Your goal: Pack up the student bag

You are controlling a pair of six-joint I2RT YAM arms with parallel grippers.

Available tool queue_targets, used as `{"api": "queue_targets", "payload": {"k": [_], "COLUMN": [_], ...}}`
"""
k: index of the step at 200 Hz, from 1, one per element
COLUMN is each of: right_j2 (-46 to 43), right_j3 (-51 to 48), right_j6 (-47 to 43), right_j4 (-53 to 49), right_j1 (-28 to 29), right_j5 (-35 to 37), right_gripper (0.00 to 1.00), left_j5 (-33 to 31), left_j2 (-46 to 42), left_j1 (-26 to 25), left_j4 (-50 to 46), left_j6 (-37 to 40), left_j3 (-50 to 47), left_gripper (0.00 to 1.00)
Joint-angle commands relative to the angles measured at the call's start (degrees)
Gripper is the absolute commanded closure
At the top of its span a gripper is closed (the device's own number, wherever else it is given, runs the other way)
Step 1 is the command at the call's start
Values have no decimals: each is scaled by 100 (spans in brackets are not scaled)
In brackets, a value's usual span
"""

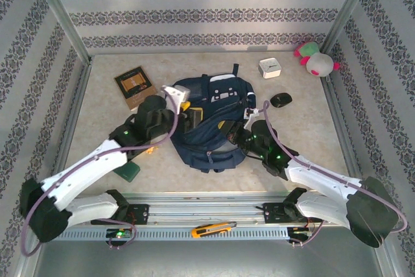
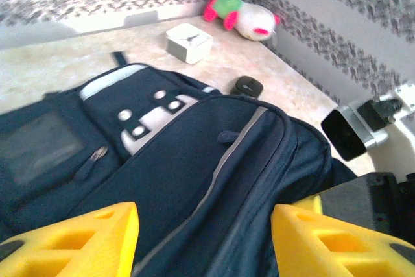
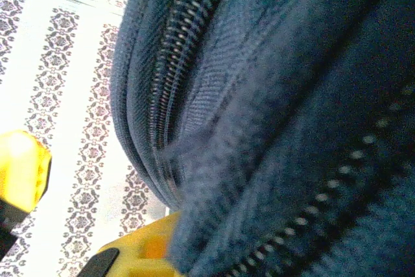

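The student bag (image 1: 211, 121), a navy backpack with pale stripes, lies flat in the middle of the table. My left gripper (image 1: 185, 113) hovers over its left side. In the left wrist view its yellow fingers (image 2: 78, 241) stand wide apart and open, with the bag's front panel (image 2: 194, 160) below them and nothing held. My right gripper (image 1: 235, 132) is at the bag's right edge. In the right wrist view, navy fabric beside a zipper (image 3: 175, 63) covers a yellow finger (image 3: 133, 254), and the jaws are shut on the bag's fabric.
A brown book (image 1: 134, 86) lies back left. A white box (image 1: 270, 68), a black mouse (image 1: 281, 100) and a pink-green plush toy (image 1: 316, 60) sit back right. A green item (image 1: 128, 170) lies under the left arm. An orange cutter (image 1: 212, 229) rests on the front rail.
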Motion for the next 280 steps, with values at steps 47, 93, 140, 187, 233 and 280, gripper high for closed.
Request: {"api": "queue_targets", "payload": {"k": [47,93,140,187,233,280], "right_j2": [551,941,1060,1094,1100,1099], "right_j3": [701,940,1020,1039,1092,1170], "right_j6": [-467,-434,-461,-479,-512,-571], "right_j4": [755,829,887,902,898,903], "right_j1": [190,235,267,273,312,376], "right_j5": [492,325,244,240,204,201], "right_gripper": [100,100,100,100,100,100], "left_j5": [-174,-114,18,272,371,187], "left_j2": [-841,-531,-263,46,346,488], "left_j1": [-586,-991,-1015,-1150,-1259,-1384], "left_j4": [-1579,-1294,-997,-488,-144,16], "left_j6": [-2920,-3380,-3417,-3562,-3708,-3803], "left_j3": [-800,-990,-1105,-1111,-1154,-1265], "left_gripper": [51,50,54,57,59,63]}}
